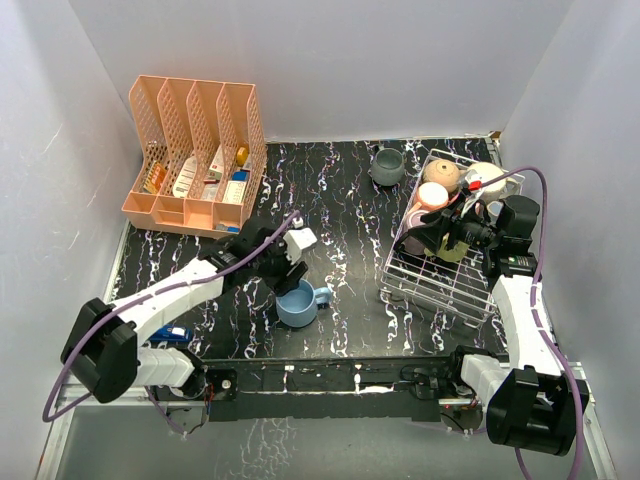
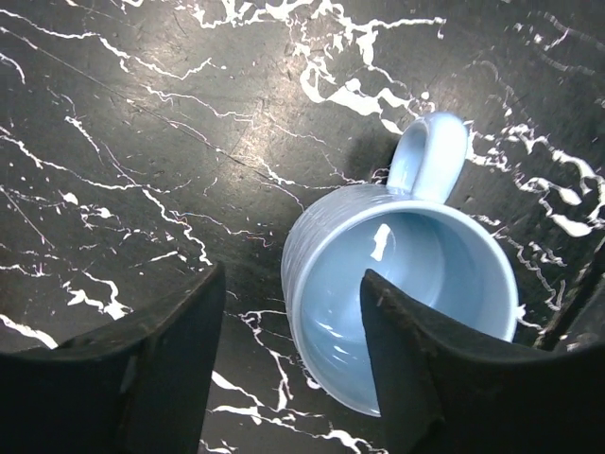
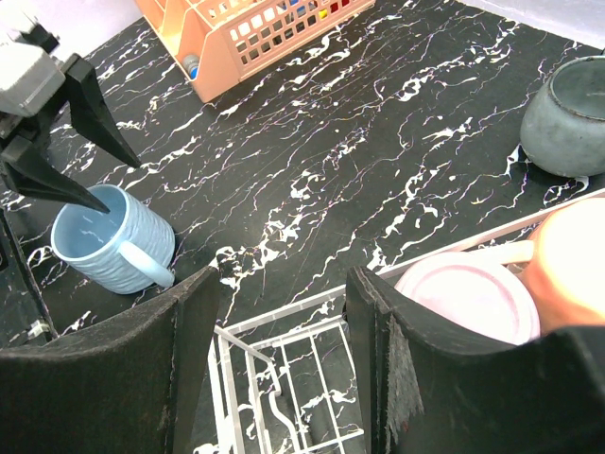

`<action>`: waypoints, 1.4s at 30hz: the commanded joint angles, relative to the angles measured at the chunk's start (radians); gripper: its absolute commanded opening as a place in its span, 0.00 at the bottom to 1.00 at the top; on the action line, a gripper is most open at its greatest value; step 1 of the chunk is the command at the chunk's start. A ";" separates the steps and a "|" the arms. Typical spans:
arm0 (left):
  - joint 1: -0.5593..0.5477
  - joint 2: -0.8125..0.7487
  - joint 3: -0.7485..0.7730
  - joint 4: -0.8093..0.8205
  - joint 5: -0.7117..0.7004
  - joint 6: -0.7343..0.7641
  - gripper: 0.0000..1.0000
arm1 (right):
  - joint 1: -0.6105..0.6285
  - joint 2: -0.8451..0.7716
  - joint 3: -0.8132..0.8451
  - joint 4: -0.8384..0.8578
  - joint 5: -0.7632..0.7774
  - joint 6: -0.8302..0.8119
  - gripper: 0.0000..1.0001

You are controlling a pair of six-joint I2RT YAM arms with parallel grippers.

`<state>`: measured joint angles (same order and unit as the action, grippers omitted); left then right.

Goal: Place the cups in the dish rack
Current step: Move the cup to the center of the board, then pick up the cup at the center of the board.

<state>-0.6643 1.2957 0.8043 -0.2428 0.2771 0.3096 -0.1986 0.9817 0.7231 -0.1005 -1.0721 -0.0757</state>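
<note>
A light blue cup (image 1: 297,303) (image 2: 416,274) stands upright on the black marble table, handle to the right in the top view. My left gripper (image 1: 288,272) (image 2: 293,369) is open over its rim, one finger inside the cup, the other outside, with a gap to the wall. The dish rack (image 1: 440,285) (image 3: 284,326) at the right holds several cups, among them a tan one (image 1: 440,172), a pink one (image 3: 468,298) and a peach one (image 3: 572,265). My right gripper (image 1: 425,235) (image 3: 284,359) hangs open and empty above the left part of the rack, about halfway back. A grey cup (image 1: 388,166) (image 3: 567,118) sits on the table to the left of the rack's back end.
A peach slotted organizer (image 1: 195,150) (image 3: 255,38) with small packets stands at the back left. A small blue object (image 1: 172,333) lies by the left arm's base. White walls close in the table on three sides.
</note>
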 commanded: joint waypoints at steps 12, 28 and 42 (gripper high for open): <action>0.003 -0.021 0.206 -0.389 -0.094 -0.336 0.68 | -0.005 -0.007 -0.004 0.054 -0.011 -0.001 0.58; 0.003 0.123 0.253 -0.464 -0.117 -0.457 0.58 | -0.006 0.000 -0.005 0.054 -0.011 -0.001 0.58; 0.002 0.227 0.275 -0.458 -0.122 -0.482 0.28 | -0.006 0.001 -0.003 0.054 -0.012 -0.002 0.58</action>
<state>-0.6647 1.5192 1.0416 -0.6823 0.1493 -0.1574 -0.1986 0.9840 0.7223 -0.1005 -1.0721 -0.0757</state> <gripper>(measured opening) 0.289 0.582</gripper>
